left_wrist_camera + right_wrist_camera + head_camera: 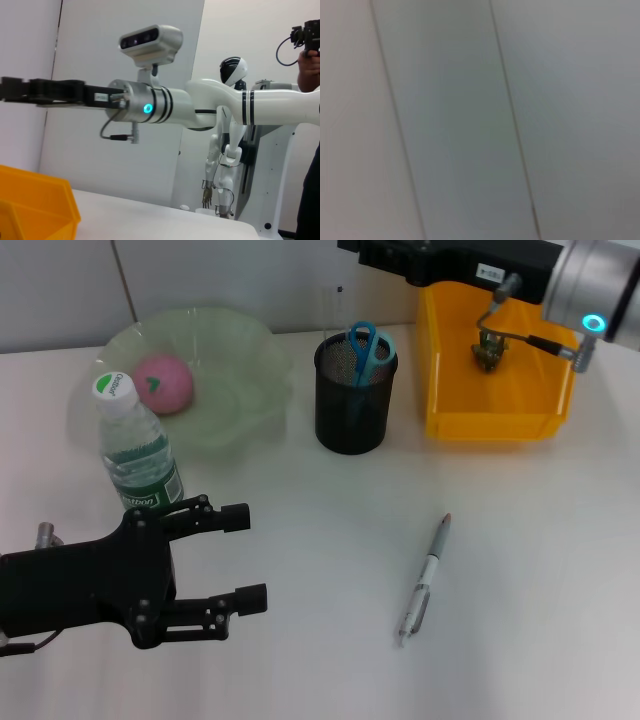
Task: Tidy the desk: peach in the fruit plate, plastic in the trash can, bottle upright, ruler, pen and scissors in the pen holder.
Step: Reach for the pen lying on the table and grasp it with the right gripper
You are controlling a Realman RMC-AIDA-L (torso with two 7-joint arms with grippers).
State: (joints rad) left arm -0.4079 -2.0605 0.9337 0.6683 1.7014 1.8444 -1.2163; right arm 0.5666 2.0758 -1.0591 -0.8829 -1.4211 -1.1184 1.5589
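Observation:
A pink peach [162, 382] lies in the pale green fruit plate [240, 370] at the back left. The water bottle [138, 445] stands upright in front of the plate. Blue-handled scissors [365, 345] stand in the black mesh pen holder [350, 405]. A silver pen [425, 580] lies flat on the table at the front right. The yellow trash can [497, 420] holds a small dark crumpled thing [489, 350]. My left gripper [252, 555] is open and empty, low at the front left, beside the bottle. My right gripper [20, 91] is raised above the trash can. I cannot make out the ruler.
The white table [330, 540] ends at a pale wall behind the plate and bin. In the left wrist view a corner of the yellow bin [35, 200] shows, with another white robot [230, 145] and a person [310, 55] far off. The right wrist view shows only wall.

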